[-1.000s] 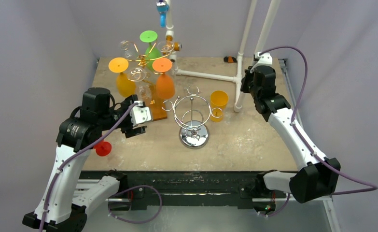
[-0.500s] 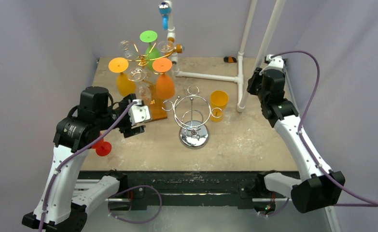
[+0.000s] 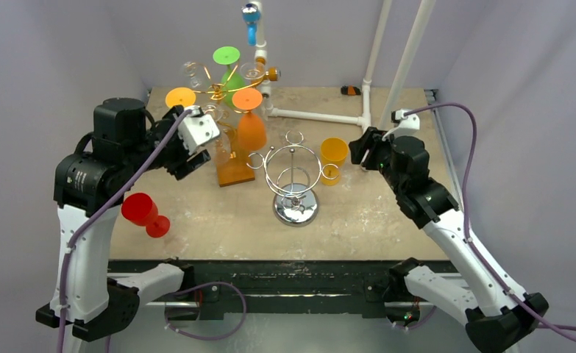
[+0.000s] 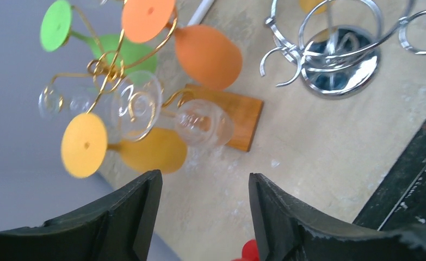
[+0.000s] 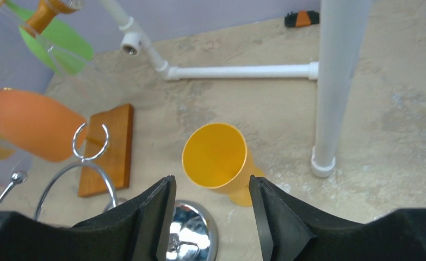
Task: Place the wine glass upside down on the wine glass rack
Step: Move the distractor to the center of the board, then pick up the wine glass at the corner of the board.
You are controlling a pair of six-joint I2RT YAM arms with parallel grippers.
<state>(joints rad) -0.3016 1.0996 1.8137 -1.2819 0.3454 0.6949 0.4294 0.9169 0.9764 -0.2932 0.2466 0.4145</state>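
Right wrist: yellow glass (image 5: 216, 157) just past right gripper (image 5: 211, 179), far side; jaws spread, empty. Left gripper (image 4: 205, 179) likewise spread.

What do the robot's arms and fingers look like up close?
The left arm and right arm are smooth white shells joined by chunky black housings. A purple cable loops along each arm. The fingers are matte black wedges with flat inner faces.

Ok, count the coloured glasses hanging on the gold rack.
3 on the gold rack: green glass at the far side, orange glass toward the chrome rack, yellow glass on the left. Clear glasses hang there too; no coloured one seems hidden.
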